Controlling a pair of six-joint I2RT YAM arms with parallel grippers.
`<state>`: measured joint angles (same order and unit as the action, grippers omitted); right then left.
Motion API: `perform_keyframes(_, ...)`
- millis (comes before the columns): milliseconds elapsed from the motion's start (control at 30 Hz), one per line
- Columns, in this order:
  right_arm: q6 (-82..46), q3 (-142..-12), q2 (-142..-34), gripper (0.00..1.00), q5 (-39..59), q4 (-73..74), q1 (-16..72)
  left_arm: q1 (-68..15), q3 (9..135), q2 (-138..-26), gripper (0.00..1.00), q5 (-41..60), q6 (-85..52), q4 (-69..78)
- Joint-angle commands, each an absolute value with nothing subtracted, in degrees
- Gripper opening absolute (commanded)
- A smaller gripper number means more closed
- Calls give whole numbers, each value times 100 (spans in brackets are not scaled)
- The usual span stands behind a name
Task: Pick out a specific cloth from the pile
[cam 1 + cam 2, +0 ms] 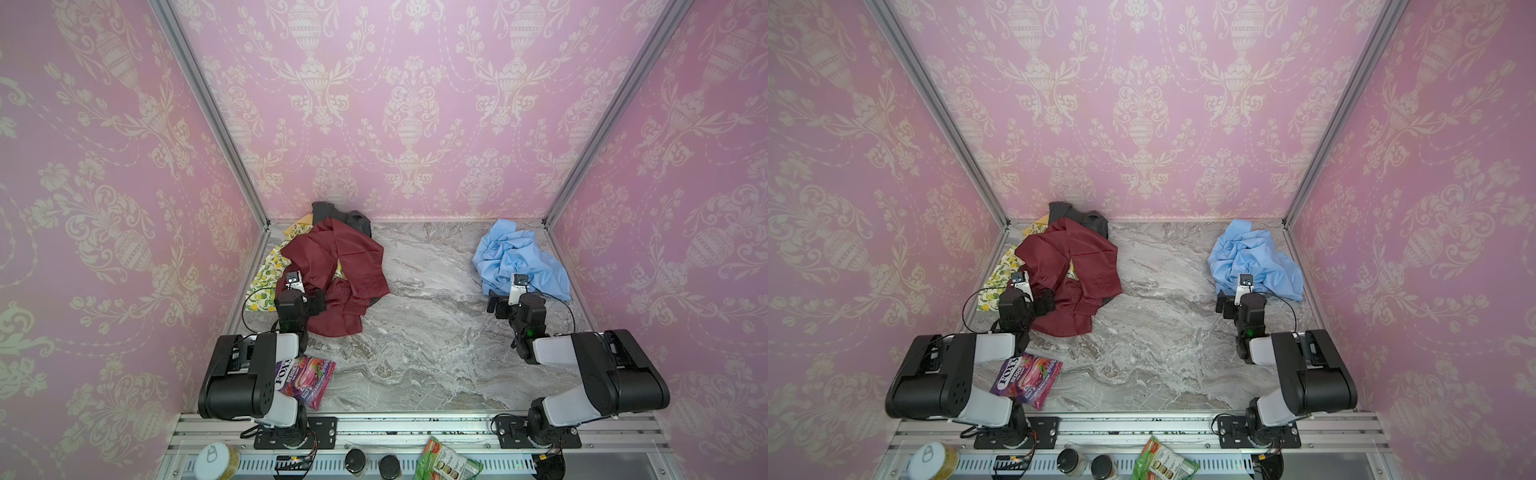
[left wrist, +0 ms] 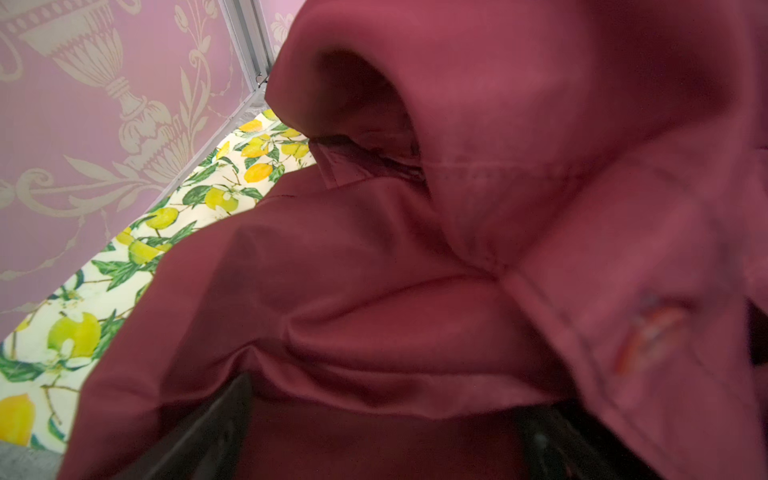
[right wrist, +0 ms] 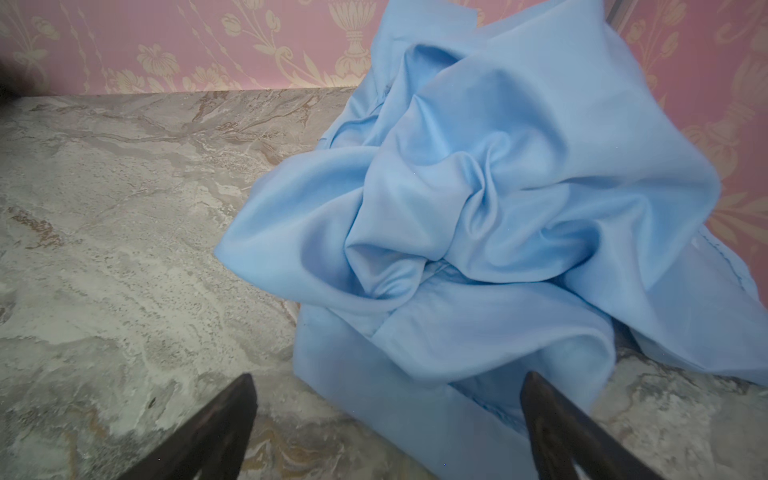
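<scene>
The cloth (image 1: pixel 519 257) (image 1: pixel 1254 257) (image 3: pixel 498 208), plain sky blue and crumpled, lies alone at the back right of the marble table. My right gripper (image 1: pixel 500 303) (image 1: pixel 1225 305) (image 3: pixel 388 376) is open at the cloth's near edge, with a blue corner lying between its dark fingers (image 3: pixel 232 415). The pile sits at the back left: a maroon shirt (image 1: pixel 336 262) (image 1: pixel 1071 257) (image 2: pixel 457 249) over a lemon-print cloth (image 1: pixel 266 278) (image 2: pixel 124 257), a dark grey piece (image 1: pixel 332 212) and a yellow piece (image 1: pixel 305 220). My left gripper (image 1: pixel 316 301) (image 1: pixel 1044 301) (image 2: pixel 386 415) is open, its fingers spread wide under maroon folds.
A purple candy bag (image 1: pixel 307 376) (image 1: pixel 1027 380) lies by the left arm's base. A can (image 1: pixel 216 461), two dark-capped jars (image 1: pixel 355 459) and a green packet (image 1: pixel 446 461) sit along the front rail. Pink papered walls close in the table (image 1: pixel 428 311) on three sides.
</scene>
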<state>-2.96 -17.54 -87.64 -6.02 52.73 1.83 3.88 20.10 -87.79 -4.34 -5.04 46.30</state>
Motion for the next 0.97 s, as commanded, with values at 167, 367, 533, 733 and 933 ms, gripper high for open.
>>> perform_keyframes(167, -326, -2050, -8848, 100, -278, 5451, 64, 398, 1892, -9417, 99, -374, -385, 6136)
perform_keyframes(367, -324, -2025, -8857, 100, -280, 5544, 76, 350, 1952, -9353, 99, -446, -345, 5917)
perform_keyframes(533, -319, -2023, -8859, 100, -286, 5547, 77, 351, 1994, -9369, 99, -229, -259, 5862)
perform_keyframes(733, -308, -2068, -8857, 100, -297, 5450, 87, 343, 1996, -9369, 99, -218, -255, 5852)
perform_keyframes(933, -308, -2049, -8868, 100, -289, 5498, 87, 343, 1995, -9370, 99, -217, -258, 5851)
